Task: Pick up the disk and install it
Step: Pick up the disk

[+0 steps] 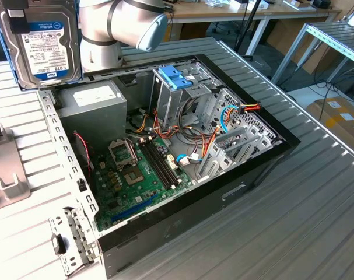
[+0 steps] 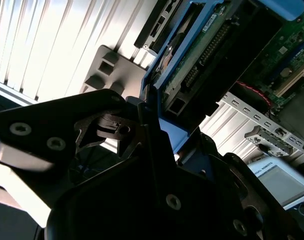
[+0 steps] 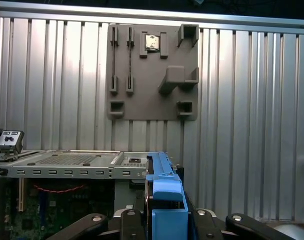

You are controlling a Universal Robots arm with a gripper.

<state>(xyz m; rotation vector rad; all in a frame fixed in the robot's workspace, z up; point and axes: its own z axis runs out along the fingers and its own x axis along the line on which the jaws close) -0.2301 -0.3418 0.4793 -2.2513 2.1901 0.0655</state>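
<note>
"Has it got hold of it?"

"Yes. The gripper (image 3: pixel 163 216) is clamped on the disk (image 1: pixel 45 44), a finger on each side, with the blue mounting piece (image 3: pixel 164 197) standing up between them. The disk hangs in the air, touching nothing else."

"And under it?"

"The open computer case (image 1: pixel 182 204) lies below the gripper on the ribbed surface (image 1: pixel 293 221). The grey power supply (image 1: pixel 94 108) is at the end nearest the gripper. The cage (image 1: pixel 175 79) with light-blue handles is farther off, and orange cables (image 1: pixel 214 137) loop just past it."

"What worries you?"

"Two things, I'd say. The hold looks to be at one end of the disk, so a jolt might swing or slip it. And the mounting pieces could catch the cage's edge, or pinch those cables, if it goes in askew."

"Do the cameras agree?"

"They add to each other. The exterior view gives the label face and the whole case. The second wrist view gives the disk's circuit-board side (image 2: pixel 202 55). The first wrist view looks beyond the gripper to a grey fixture plate (image 3: pixel 152 75) on the surface."
</note>
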